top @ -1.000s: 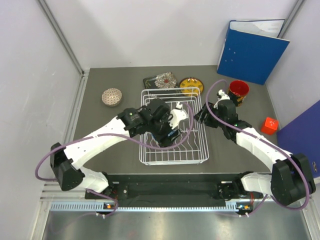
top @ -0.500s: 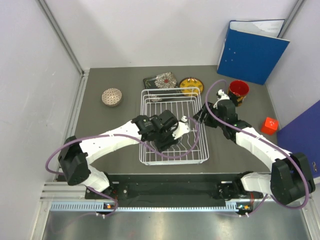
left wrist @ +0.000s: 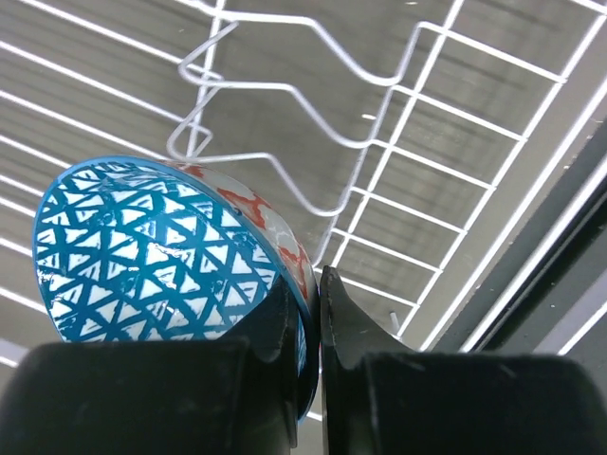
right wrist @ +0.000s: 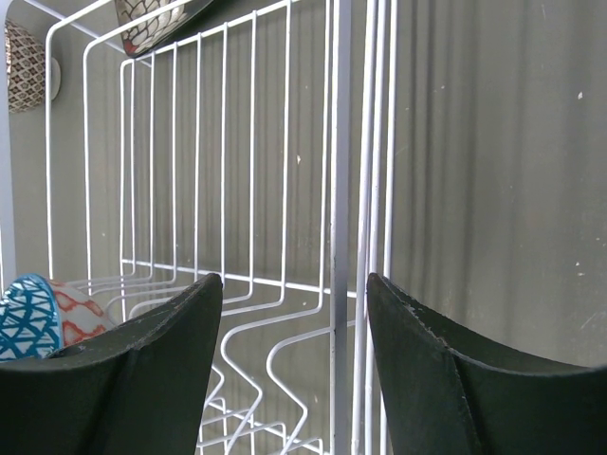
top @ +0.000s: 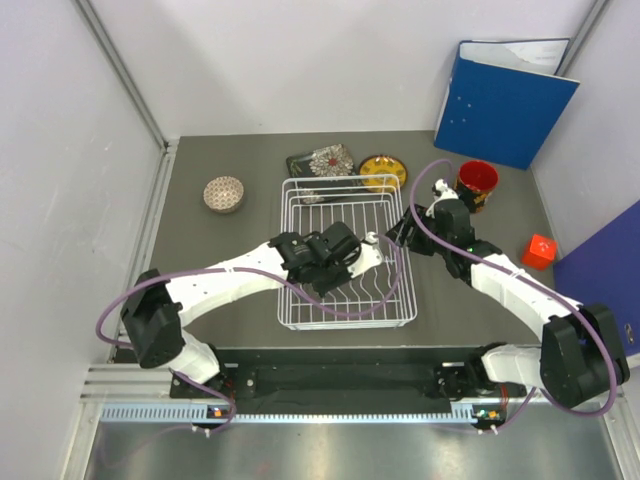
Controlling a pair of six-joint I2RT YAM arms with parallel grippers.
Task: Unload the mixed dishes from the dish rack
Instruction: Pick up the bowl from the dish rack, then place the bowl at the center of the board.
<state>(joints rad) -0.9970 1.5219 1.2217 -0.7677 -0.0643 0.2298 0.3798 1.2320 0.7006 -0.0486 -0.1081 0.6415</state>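
A small bowl (left wrist: 152,251) with a blue triangle pattern inside and red marks outside stands on edge among the prongs of the white wire dish rack (top: 300,183). My left gripper (left wrist: 308,284) is shut on the bowl's rim, one finger inside and one outside. From above, the left gripper (top: 347,262) covers the bowl in the rack's middle. The right gripper (right wrist: 294,278) is open, its fingers either side of the rack's right edge wire (right wrist: 339,190). The same bowl (right wrist: 33,318) peeks in at that view's lower left.
On the table behind the rack lie a black floral plate (top: 320,161) and a yellow plate (top: 383,170). A second patterned bowl (top: 224,193) sits at the left, a red mug (top: 477,181) at the right. A red cube (top: 539,251) and a blue binder (top: 503,100) stand further right.
The left gripper has moved toward the rack's front, dropped among the prongs and shut on the bowl's rim. The right arm has stayed still.
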